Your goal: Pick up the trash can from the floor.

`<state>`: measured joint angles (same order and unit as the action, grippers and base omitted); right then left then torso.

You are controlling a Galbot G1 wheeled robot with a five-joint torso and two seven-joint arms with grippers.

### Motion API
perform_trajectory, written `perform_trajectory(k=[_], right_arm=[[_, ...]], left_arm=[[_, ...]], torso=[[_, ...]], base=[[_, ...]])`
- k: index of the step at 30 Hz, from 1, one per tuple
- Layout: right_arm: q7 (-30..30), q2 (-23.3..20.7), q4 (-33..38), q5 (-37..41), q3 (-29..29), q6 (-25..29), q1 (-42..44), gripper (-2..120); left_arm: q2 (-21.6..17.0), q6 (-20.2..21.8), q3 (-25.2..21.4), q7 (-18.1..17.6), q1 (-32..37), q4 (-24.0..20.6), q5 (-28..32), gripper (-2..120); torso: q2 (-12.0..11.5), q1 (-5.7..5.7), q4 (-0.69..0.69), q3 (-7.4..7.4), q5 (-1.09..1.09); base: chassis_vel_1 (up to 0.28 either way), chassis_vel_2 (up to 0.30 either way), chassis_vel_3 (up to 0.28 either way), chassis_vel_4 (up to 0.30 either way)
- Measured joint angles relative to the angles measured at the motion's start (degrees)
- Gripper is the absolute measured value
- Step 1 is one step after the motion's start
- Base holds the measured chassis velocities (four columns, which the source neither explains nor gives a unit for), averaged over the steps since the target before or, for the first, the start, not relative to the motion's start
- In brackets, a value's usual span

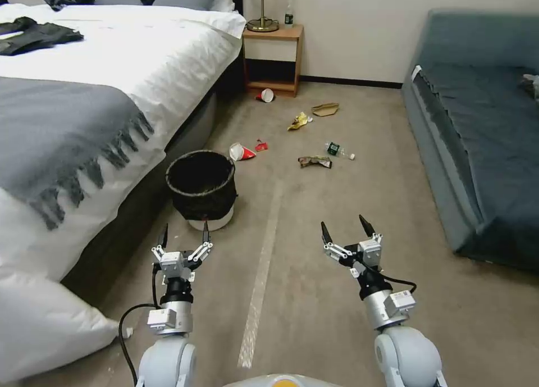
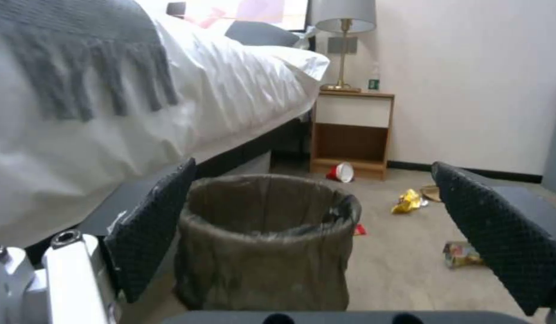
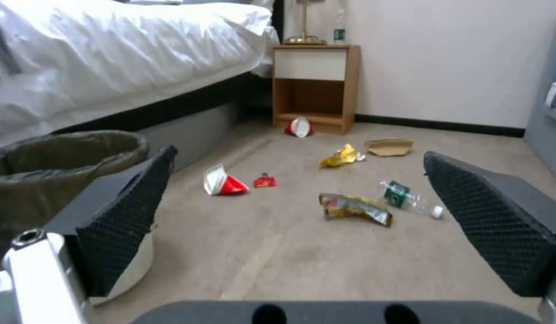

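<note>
Right now the small round white trash can (image 1: 202, 187) with its black plastic liner folded over the rim stands upright on the beige-grey short-pile carpet floor (image 1: 337, 252), close against the side of the white-sheeted bed (image 1: 140, 67). Just short of it, the left gripper (image 1: 185, 242) hovers, fingers spread wide and released, both tips well above the can's white base without touching. Across the pale tape strip (image 1: 261, 274), the right gripper (image 1: 345, 232) hangs level with it, fingers equally released, holding nothing. Beyond the can, a crushed red-and-white paper cup (image 1: 241, 151) lies on its side.
</note>
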<state>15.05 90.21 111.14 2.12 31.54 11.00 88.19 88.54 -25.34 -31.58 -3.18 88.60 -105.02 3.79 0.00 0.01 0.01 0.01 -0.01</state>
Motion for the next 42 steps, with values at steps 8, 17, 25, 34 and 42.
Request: perform_trajectory(k=[8,17,25,34,42], right_arm=[[0.23,0.21,0.01,0.01,0.0,0.05,0.3,100],[0.83,0.04,-0.33,0.23,0.05,1.36,0.09,100],[1.09,-0.14,-1.37,0.33,0.16,2.54,-0.33,100],[1.33,-0.3,-3.45,0.49,0.5,3.85,-0.63,100],[1.66,-0.83,-4.49,1.6,0.67,4.48,-0.87,100]], left_arm=[[-0.04,0.0,0.0,-0.12,-0.26,0.24,0.05,97],[-0.07,0.85,0.23,-1.82,-0.08,-0.06,0.13,97],[-0.59,6.74,4.13,-11.44,0.28,-4.4,3.35,100],[-0.4,21.4,7.72,-30.48,-2.08,-11.17,14.58,100],[-0.47,28.6,3.95,-37.88,-4.33,-11.72,27.68,100]], torso=[[0.0,0.0,0.0,-0.01,0.03],[0.0,0.0,0.01,0.0,0.01],[0.0,0.0,0.01,0.0,0.02],[0.0,-0.01,0.0,-0.01,0.02],[0.0,0.0,0.01,0.0,0.01]], base=[[-0.189,0.184,0.186,-0.189],[-0.187,0.181,0.182,-0.187],[-0.121,0.141,0.123,-0.135],[0.0,0.0,0.0,0.0],[0.0,0.0,0.0,0.0]])
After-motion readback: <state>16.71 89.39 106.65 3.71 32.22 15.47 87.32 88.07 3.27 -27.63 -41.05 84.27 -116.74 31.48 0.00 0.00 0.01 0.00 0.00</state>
